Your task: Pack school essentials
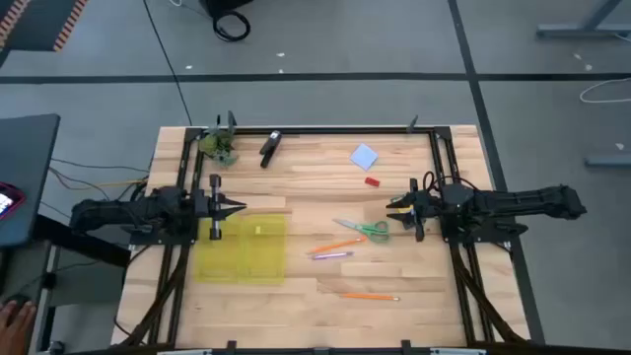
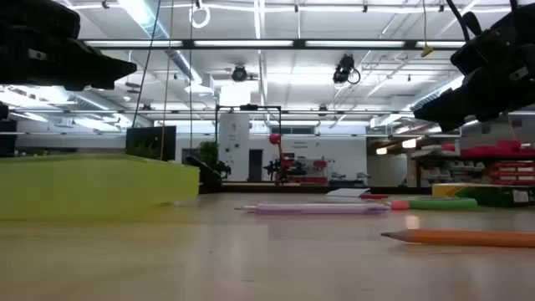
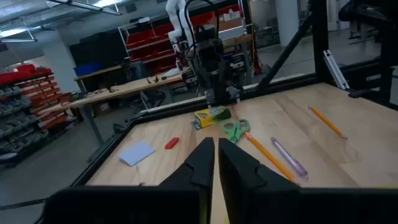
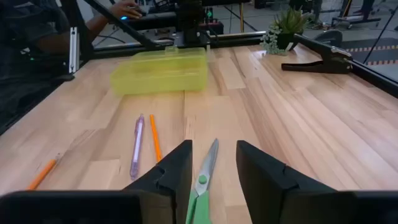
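In the high view the green-handled scissors (image 1: pixel 363 229), an orange pencil (image 1: pixel 335 246) and the purple pen (image 1: pixel 332 255) lie flat mid-table. A second orange pencil (image 1: pixel 372 296) lies nearer the near edge. The pale blue notepad (image 1: pixel 365 156) and red eraser (image 1: pixel 372 181) lie toward the far edge. The yellow crayon box (image 3: pixel 211 116) sits under the right arm. My right gripper (image 1: pixel 394 209) is open and hovers just right of the scissors, whose blades (image 4: pixel 208 163) show between its fingers. My left gripper (image 1: pixel 237 207) is shut, above the far edge of a translucent yellow case (image 1: pixel 242 248).
A black oblong tool (image 1: pixel 269 148) and a green leafy clump (image 1: pixel 219 146) sit at the far left corner. A black frame rail (image 1: pixel 325 129) borders the table. A person's hand (image 1: pixel 15 316) shows off the table's left near corner. Bare wood lies between the case and the pencils.
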